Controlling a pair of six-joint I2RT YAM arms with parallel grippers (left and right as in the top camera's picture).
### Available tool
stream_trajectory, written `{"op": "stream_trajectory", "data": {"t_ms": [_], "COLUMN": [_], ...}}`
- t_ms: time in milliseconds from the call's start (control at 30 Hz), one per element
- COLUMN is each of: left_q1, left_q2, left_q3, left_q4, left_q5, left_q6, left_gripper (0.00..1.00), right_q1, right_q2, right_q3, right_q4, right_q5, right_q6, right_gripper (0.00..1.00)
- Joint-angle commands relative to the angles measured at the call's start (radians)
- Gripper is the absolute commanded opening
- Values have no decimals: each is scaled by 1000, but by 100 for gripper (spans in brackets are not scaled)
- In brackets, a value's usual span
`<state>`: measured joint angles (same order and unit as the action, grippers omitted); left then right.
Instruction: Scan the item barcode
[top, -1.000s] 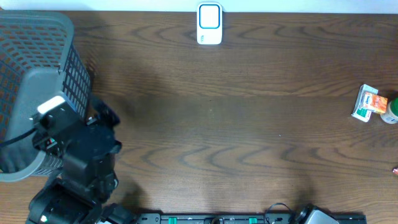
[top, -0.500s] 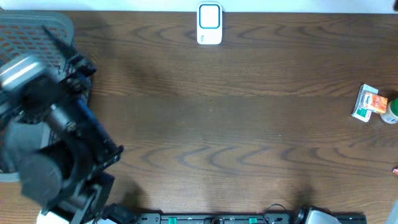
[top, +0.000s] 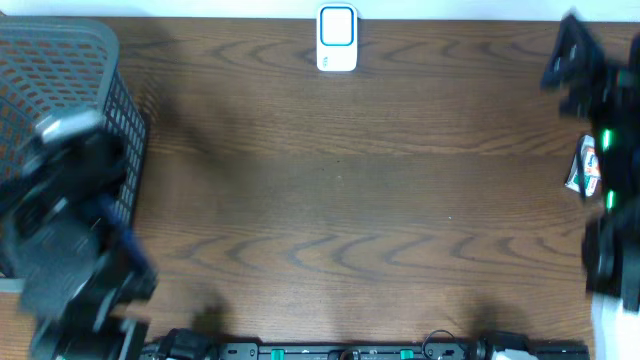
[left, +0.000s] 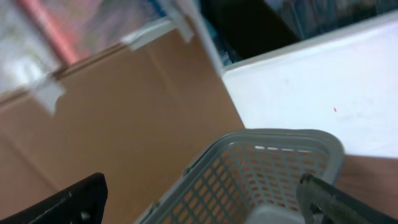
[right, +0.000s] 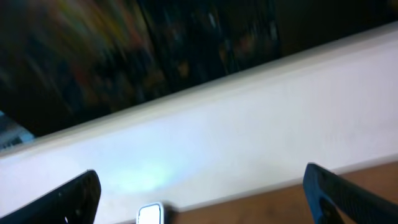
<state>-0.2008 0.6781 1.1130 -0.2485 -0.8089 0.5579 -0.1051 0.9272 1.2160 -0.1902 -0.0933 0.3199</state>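
Note:
The white barcode scanner (top: 337, 40) with a blue face stands at the table's far edge, centre; its top also shows low in the right wrist view as the scanner (right: 149, 215). A small white-and-orange item box (top: 583, 166) lies at the far right, partly under my blurred right arm (top: 612, 250). My right gripper (right: 199, 194) is open and empty, up in the air and facing the white wall. My left gripper (left: 200, 199) is open and empty too, above the grey basket (left: 261, 168). My left arm (top: 70, 240) hangs blurred over the basket's near side.
The grey mesh basket (top: 60, 60) fills the table's left end. A brown cardboard surface (left: 112, 112) and a white wall (left: 323, 87) rise behind it. Dark wood table (top: 340, 200) stretches between the two arms.
My left arm has risen and moved further left over the basket. My right arm has come into view at the right edge, covering part of the item box and what lay beside it.

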Motion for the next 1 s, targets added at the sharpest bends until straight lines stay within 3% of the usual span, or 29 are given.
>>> {"op": "stream_trajectory", "data": {"t_ms": [0, 167, 333, 433, 567, 667, 967], "left_q1": [105, 279, 351, 350, 350, 351, 351], "left_q2": [-89, -248, -302, -304, -342, -401, -576], "left_q3": [10, 10, 10, 11, 2, 2, -14], "left_q4": [-69, -195, -79, -39, -156, -197, -244], "left_q5": [209, 536, 678, 687, 693, 693, 696], "left_q6": [-201, -364, -385, -389, -405, -356, -354], "left_gripper": [97, 97, 97, 97, 97, 97, 97], "right_q1": [5, -21, -37, -37, -36, -14, 15], "right_q2": [-189, -431, -517, -516, -562, -649, -922], "right_q3": [-111, -271, -303, -303, -307, -327, -419], "right_q4": [52, 146, 148, 114, 74, 71, 62], "right_q5": [23, -93, -102, -100, -100, -100, -92], "right_q6": [-74, -74, -74, -73, -74, -72, -78], "right_gripper": [99, 99, 99, 99, 99, 99, 99]}}
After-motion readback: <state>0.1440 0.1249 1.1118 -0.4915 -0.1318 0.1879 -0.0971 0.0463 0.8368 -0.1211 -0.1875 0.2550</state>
